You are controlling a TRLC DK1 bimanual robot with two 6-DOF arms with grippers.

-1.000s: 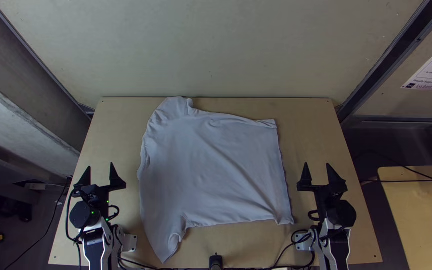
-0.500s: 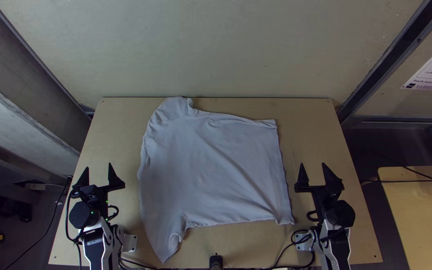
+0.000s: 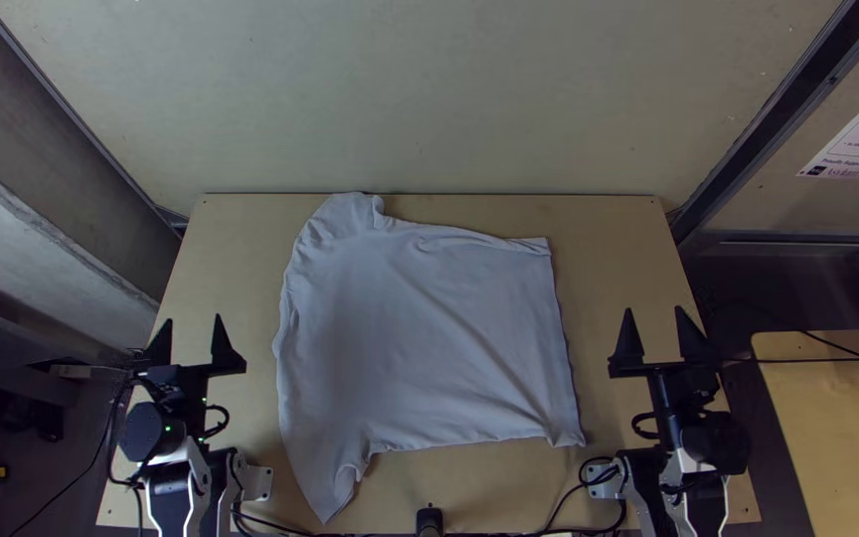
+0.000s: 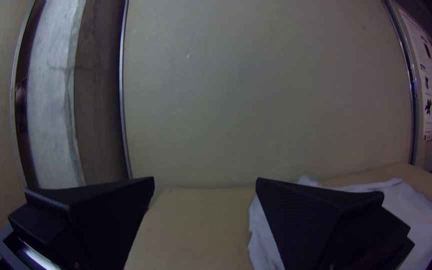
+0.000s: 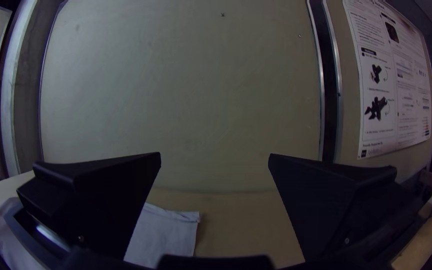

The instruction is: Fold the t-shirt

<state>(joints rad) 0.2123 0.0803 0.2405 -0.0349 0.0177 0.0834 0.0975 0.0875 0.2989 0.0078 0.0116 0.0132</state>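
My left gripper [image 3: 189,343] stands open with nothing between its fingers, left of the shirt in the top view. My right gripper [image 3: 656,336] is open and empty too, off to the shirt's right. The pale t-shirt [image 3: 429,328] lies spread on the table, one part tapering to a point at the near left and a bunched part at the far left. Some wrinkles cross its middle. The left wrist view has the left gripper [image 4: 205,180] with the shirt [image 4: 421,215] beyond one finger. In the right wrist view, the right gripper [image 5: 215,155] has the shirt's corner [image 5: 168,232] behind one finger.
The light wooden table [image 3: 469,492] has bare strips around the shirt. Black cables [image 3: 559,512] run along its near edge, beside a small dark post [image 3: 429,519]. A wall [image 3: 420,99] rises behind the far edge. Another wooden table [image 3: 837,428] stands at the right.
Over the last half second the right gripper has moved right and a little up the picture. The left gripper has shifted slightly up the picture. The shirt lies unchanged.
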